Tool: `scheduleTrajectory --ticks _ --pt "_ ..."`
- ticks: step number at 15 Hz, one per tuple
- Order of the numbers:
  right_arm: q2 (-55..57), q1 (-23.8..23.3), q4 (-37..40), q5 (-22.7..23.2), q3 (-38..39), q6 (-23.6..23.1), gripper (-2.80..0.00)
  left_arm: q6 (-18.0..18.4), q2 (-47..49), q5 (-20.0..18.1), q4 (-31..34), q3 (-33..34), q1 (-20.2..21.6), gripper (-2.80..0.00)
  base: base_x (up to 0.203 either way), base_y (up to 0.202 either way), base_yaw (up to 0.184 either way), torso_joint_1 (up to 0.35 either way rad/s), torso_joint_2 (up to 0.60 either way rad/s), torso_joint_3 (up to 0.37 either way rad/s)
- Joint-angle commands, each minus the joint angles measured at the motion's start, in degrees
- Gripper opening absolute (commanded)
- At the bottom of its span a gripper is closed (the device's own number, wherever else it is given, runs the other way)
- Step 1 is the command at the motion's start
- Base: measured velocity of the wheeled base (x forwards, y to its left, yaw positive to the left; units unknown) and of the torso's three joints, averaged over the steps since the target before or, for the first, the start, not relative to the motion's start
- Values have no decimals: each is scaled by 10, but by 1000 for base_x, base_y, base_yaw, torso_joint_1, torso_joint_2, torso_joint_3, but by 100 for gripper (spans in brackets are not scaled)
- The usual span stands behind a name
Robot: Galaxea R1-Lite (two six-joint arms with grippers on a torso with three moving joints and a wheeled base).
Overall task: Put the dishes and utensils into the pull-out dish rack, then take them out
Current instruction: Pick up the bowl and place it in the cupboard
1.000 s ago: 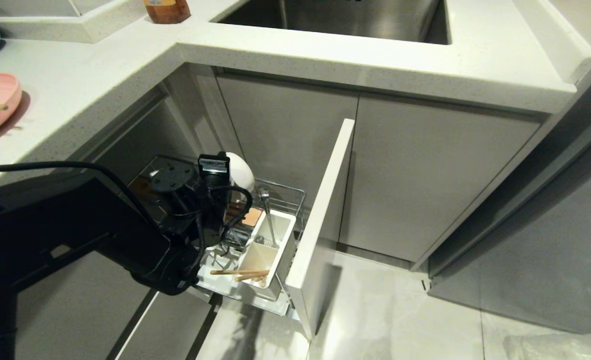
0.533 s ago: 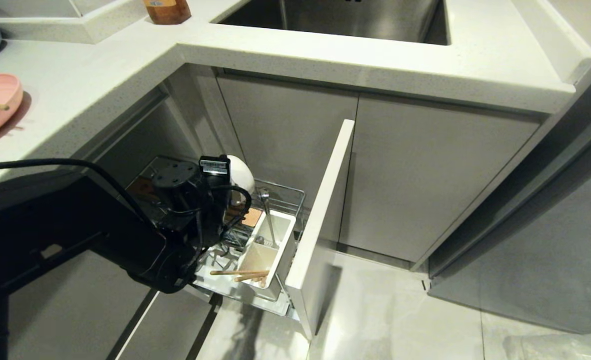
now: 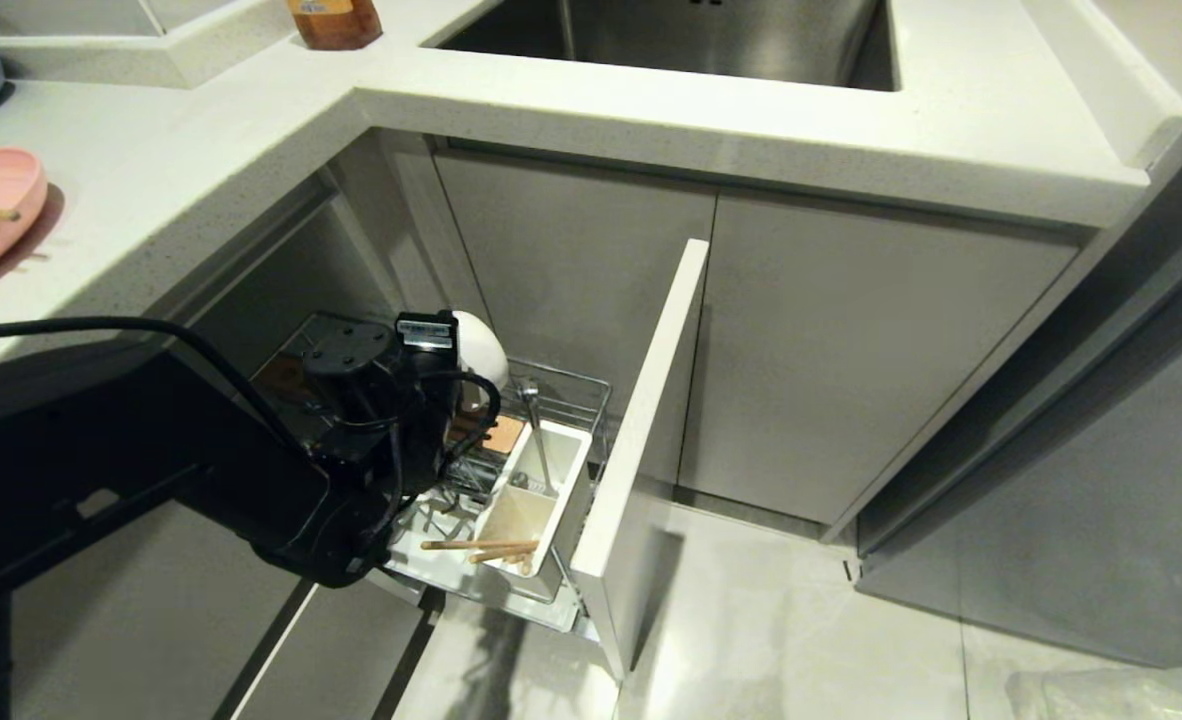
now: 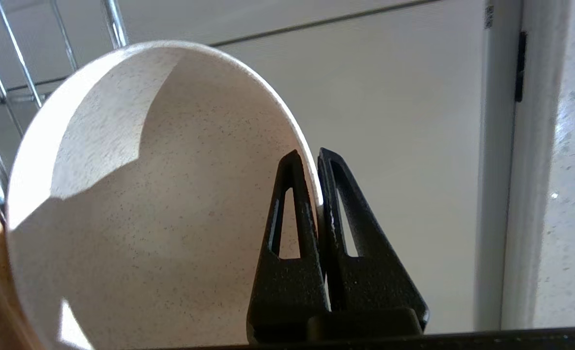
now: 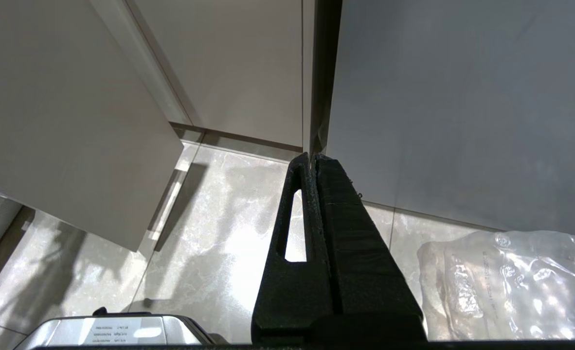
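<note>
Down inside the pull-out dish rack, the left claw is pinching the white bowl by its rim, standing on edge just beside the wires, likely being loaded, so letting go comes next.

Bright overhead light, glare on floor tiles, hard shadow across bowl, cabinet recess dim
</note>
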Motion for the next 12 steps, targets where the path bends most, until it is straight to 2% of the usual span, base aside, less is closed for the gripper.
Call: scheduleTrajectory --ticks 1,12 --pt "0 0 0 0 2 0 -280 -3 -12 0 -15 -3 -1 -280 0 0 0 0 0 0" --pt "0 0 0 0 2 0 -280 -5 -17 -17 -62 -2 0 -280 0 0 0 0 0 0"
